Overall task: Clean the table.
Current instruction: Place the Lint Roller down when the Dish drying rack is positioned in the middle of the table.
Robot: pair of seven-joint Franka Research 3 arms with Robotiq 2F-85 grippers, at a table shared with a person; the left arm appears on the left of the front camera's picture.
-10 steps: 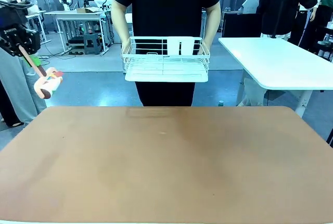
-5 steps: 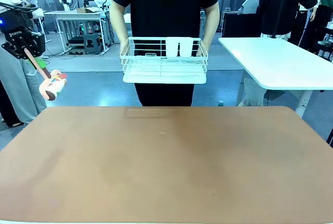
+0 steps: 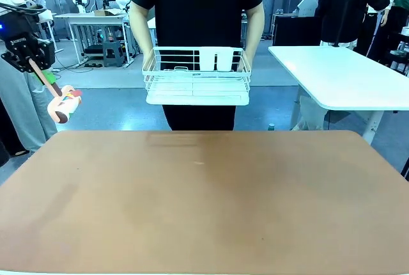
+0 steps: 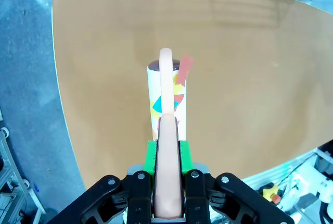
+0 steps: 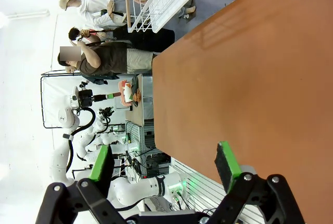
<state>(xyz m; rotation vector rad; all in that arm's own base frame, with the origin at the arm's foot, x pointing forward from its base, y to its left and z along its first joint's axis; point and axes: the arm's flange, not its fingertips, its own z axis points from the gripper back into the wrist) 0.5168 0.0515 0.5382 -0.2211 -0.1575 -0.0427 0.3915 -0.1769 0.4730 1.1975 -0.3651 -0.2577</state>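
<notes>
The reddish-brown surface [image 3: 204, 204] spans the foreground. Beyond its far edge a person holds a white wire basket [image 3: 198, 75]. The right end effector [image 5: 164, 164] hangs above the surface, fingers apart. The left end effector [image 3: 29, 54], raised off the surface's far-left corner, is clamped on a pink-handled roller [image 3: 64, 104].

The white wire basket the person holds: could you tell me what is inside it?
The basket shows a white upright piece against its back wall; its floor is nearly edge-on, so anything flat there is hidden.
</notes>
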